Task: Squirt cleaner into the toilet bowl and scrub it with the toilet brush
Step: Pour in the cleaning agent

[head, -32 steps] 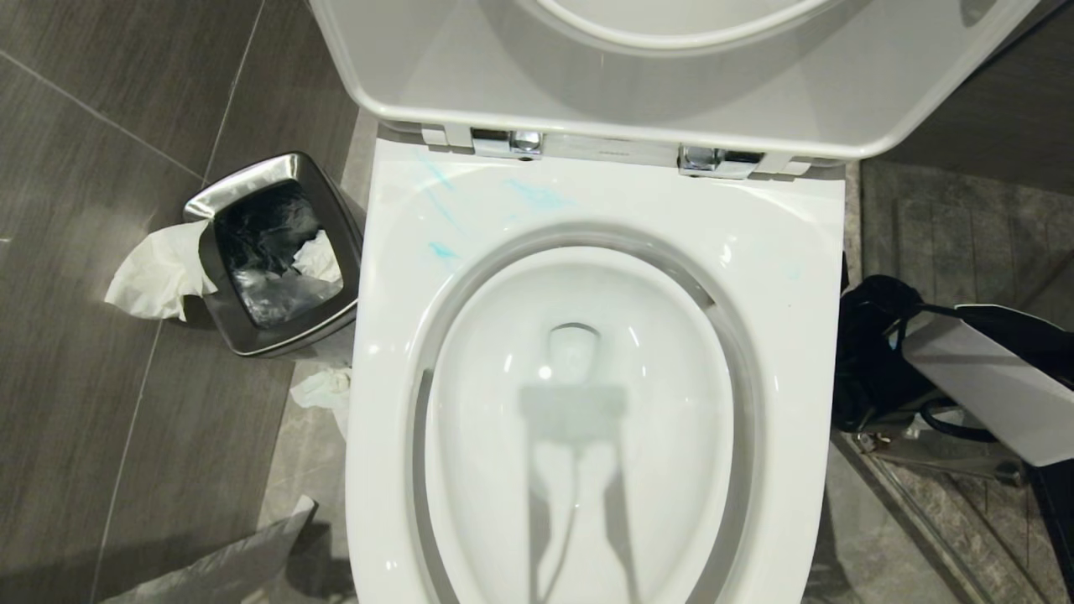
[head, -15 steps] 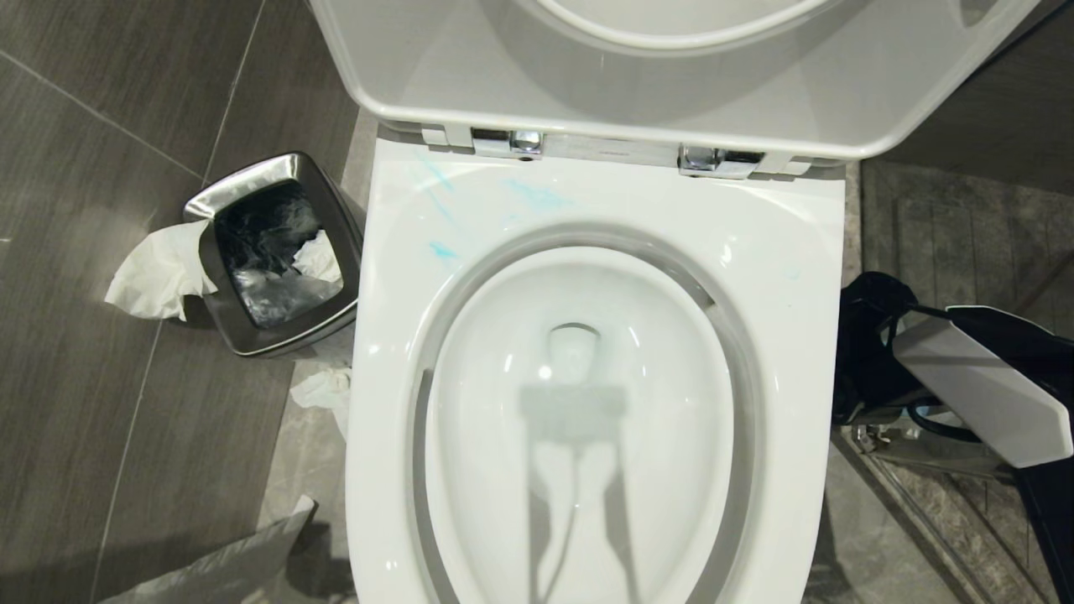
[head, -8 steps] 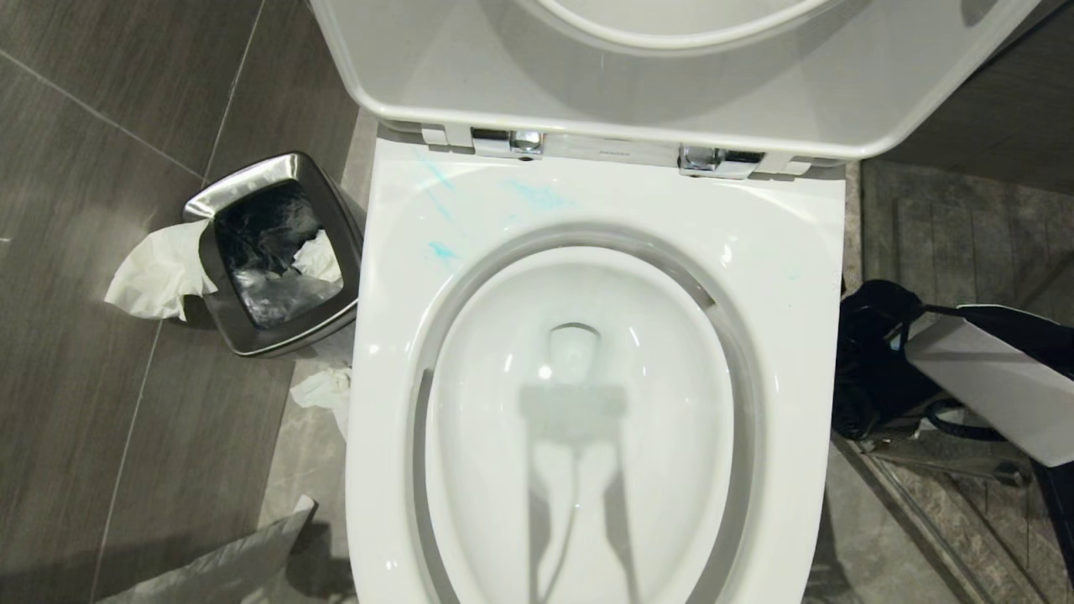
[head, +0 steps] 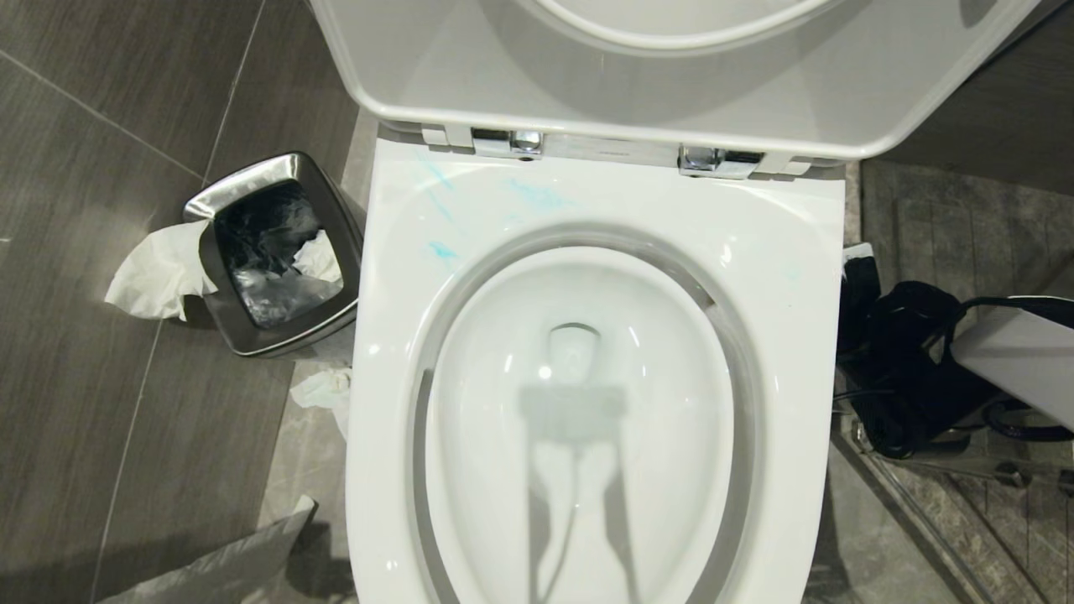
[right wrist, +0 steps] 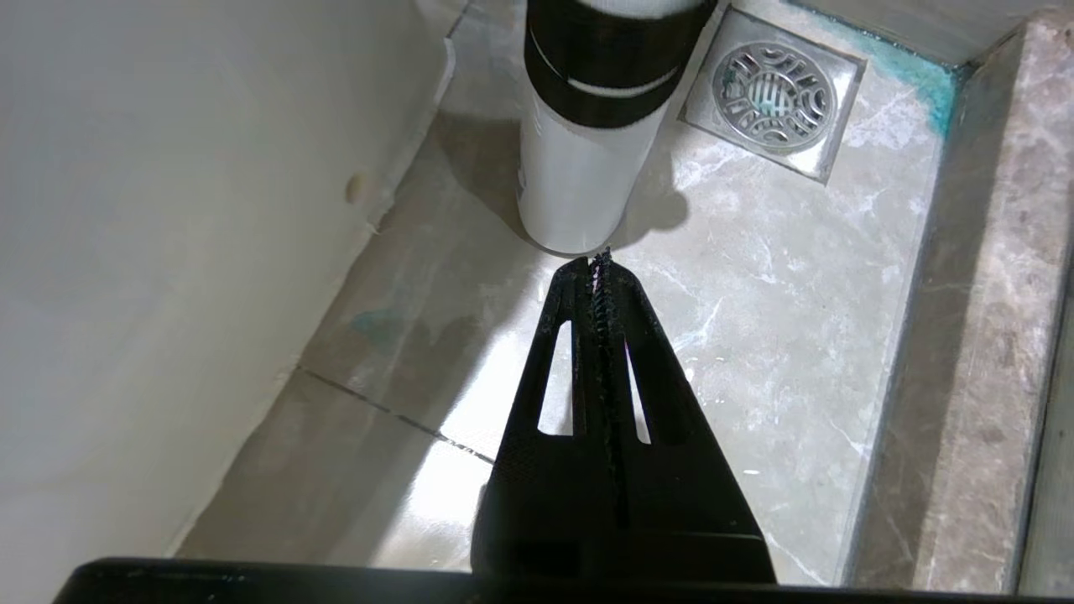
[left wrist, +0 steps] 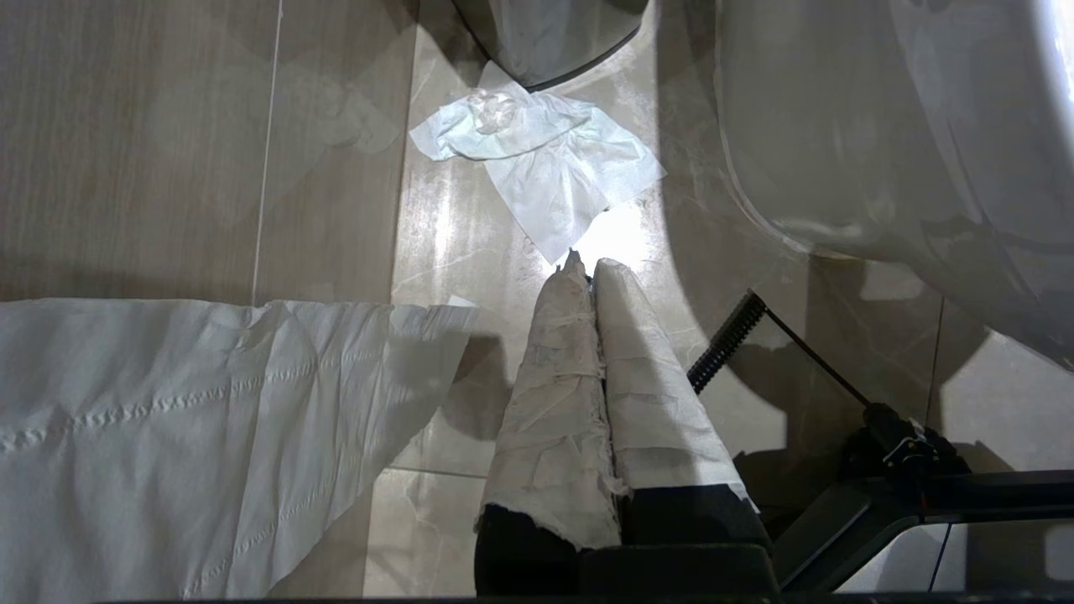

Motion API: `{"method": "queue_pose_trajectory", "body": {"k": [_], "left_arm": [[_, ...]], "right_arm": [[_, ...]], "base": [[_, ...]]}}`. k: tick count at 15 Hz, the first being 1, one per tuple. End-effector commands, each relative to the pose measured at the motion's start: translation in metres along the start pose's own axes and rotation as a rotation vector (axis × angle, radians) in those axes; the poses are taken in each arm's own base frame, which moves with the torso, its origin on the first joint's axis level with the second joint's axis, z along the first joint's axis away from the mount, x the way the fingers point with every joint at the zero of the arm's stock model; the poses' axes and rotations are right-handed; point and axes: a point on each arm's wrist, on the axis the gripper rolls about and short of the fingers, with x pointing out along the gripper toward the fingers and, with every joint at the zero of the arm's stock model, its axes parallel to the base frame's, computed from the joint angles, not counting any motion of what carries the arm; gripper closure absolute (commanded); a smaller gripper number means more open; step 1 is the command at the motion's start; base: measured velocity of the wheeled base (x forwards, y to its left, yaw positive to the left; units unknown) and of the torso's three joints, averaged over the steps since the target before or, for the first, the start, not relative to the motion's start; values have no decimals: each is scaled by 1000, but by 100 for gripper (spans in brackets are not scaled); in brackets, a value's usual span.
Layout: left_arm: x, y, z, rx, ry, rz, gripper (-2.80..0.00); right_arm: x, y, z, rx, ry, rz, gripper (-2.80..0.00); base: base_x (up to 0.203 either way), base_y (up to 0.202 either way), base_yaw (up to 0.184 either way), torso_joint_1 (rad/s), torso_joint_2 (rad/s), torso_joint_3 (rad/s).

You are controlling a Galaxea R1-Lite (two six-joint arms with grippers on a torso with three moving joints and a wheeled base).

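We see the bowl (head: 587,403) with its lid raised and cleaner (head: 537,197) smeared on its back rim. Our right pincer (right wrist: 600,260), pressed together and empty, hangs beside the bowl above the floor near a white cylinder (right wrist: 579,176). Our left pincer (left wrist: 587,268) is likewise pressed together over the floor.

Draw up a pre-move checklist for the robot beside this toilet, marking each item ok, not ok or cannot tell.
1. Lid up on the glossy white ceramic toilet bowl: ok.
2. Turquoise-blue cleaner smears on the rim: ok.
3. Right tool shut, empty, near the white cylinder with black bands: ok.
4. Left tool shut, wrapped in paper: ok.
5. Toilet brush in view: cannot tell.
6. Loose white tissue on the floor: not ok.
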Motion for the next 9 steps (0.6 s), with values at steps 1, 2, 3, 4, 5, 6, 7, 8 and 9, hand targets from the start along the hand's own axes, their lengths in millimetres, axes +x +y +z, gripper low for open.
{"method": "queue_pose_trajectory", "body": {"k": [1,2,3,4,5,6,7,8,9], "left_arm": [[0,0,0,1,2,0,0],[0,0,0,1,2,-1,0],[0,0,0,1,2,-1,0],[0,0,0,1,1,-1,0],[0,0,0,1,2,1,0],[0,0,0,1,1,-1,0],[0,0,0,1,2,0,0],[0,0,0,1,1,-1,0],[0,0,0,1,2,-1,0]], "right_arm": [[-1,-1,8,-13,-21,1,0],[-1,0,8,-21,-20,2,-130],[-1,1,8,-23,-21,4,-280],[0,1,9,-23,-24,6,-280],[0,1,9,-22,-26,5,-280],[0,1,10,-22,-27,5,-280],[2,1,11,-22,-35,4,-280],[2,1,12,-23,-39,3,-280],[3,1,10,-20,-37,3,-280]], "base": [[0,0,0,0,0,0],[0,0,0,0,0,0],[0,0,0,0,0,0],[0,0,0,0,0,0],[0,0,0,0,0,0],[0,0,0,0,0,0],[0,0,0,0,0,0],[0,0,0,0,0,0],[0,0,0,0,0,0]]}}
